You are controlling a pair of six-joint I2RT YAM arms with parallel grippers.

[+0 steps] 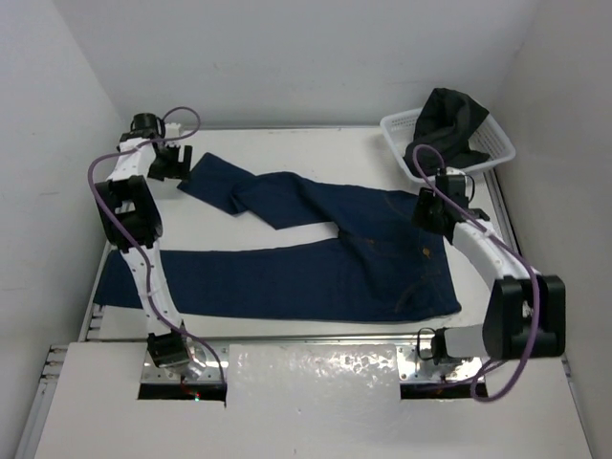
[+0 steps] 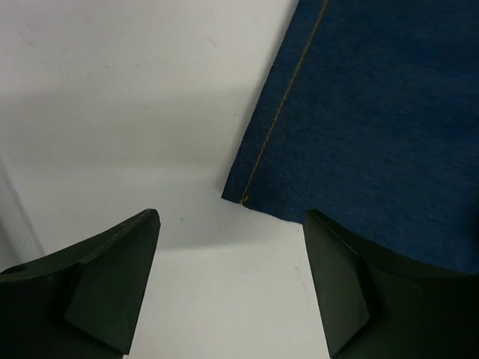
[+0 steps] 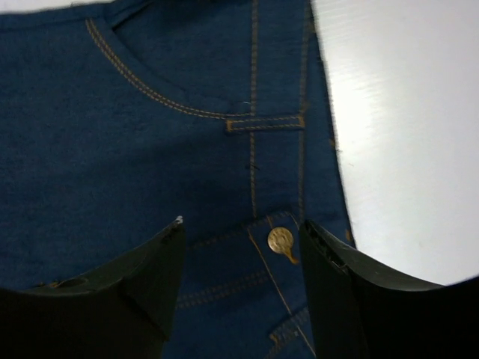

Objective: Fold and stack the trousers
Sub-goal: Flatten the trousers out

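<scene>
Fingers [image 2: 112, 284] of the left gripper [image 2: 232, 215] are hanging spread and empty, and the right gripper [image 3: 242, 222] is gaping just the same, gripping nothing. Across the white table [image 1: 287, 143] the trousers [image 1: 382, 249] are lying flat, long axis running left to right. The waist is pointing right, the near leg [image 1: 268, 277] is reaching straight toward the left edge, and the far leg [image 1: 239, 186] is angling off to the far left. At far right, a white basket [image 1: 497, 143] is holding a dark garment [image 1: 449, 115]. The left arm is hovering over the far leg's hem corner [image 2: 243, 198], the right over the waistband [image 3: 278, 60] by the brass button [image 3: 281, 239]. To my eye the fold is not yet begun. Doing it well is looking like pinching deep at hem and waistband together, then carrying the far half onto the near leg, seams matching.
</scene>
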